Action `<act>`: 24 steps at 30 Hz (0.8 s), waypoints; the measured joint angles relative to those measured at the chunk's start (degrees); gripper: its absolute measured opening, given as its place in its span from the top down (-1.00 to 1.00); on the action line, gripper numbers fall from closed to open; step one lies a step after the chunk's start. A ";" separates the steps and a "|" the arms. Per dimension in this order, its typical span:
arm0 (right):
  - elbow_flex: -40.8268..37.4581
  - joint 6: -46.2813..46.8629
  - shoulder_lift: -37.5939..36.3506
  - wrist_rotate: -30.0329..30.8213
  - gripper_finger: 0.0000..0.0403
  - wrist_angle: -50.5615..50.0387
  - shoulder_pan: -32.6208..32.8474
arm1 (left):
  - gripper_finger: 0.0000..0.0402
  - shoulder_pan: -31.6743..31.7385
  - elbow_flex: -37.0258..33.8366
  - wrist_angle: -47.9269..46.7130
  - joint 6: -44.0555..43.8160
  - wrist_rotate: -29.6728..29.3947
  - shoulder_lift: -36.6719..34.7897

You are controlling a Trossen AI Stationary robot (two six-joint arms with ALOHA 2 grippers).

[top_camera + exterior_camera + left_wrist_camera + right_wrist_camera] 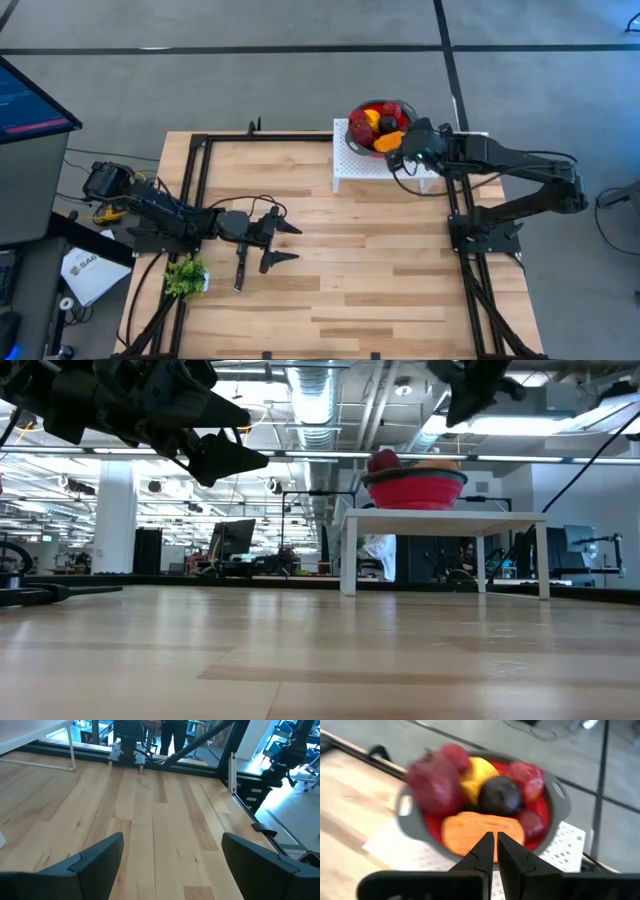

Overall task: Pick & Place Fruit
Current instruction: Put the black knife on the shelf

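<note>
The fruit (377,124) is heaped in a red bowl with a grey rim (404,819): red, dark purple, yellow and orange pieces (482,832). The bowl (413,490) stands on a white perforated stand (352,168) at the table's far edge. My right gripper (495,840) is shut and hangs just above the bowl's near-right rim (398,150); in the low view it (466,402) is clear of the fruit. My left gripper (298,243) is open over bare table at centre-left, its fingers wide apart (172,847).
A leafy green bunch (186,275) lies by the table's near-left corner, with a black-handled knife (240,270) just right of it, under the left arm. A black frame (200,150) runs round the table. Bare wood (370,270) stretches between the arms.
</note>
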 joint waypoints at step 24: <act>0.02 10.34 33.76 17.62 0.99 21.82 41.25 | -0.66 -11.96 7.82 -74.36 -56.11 2.53 -9.89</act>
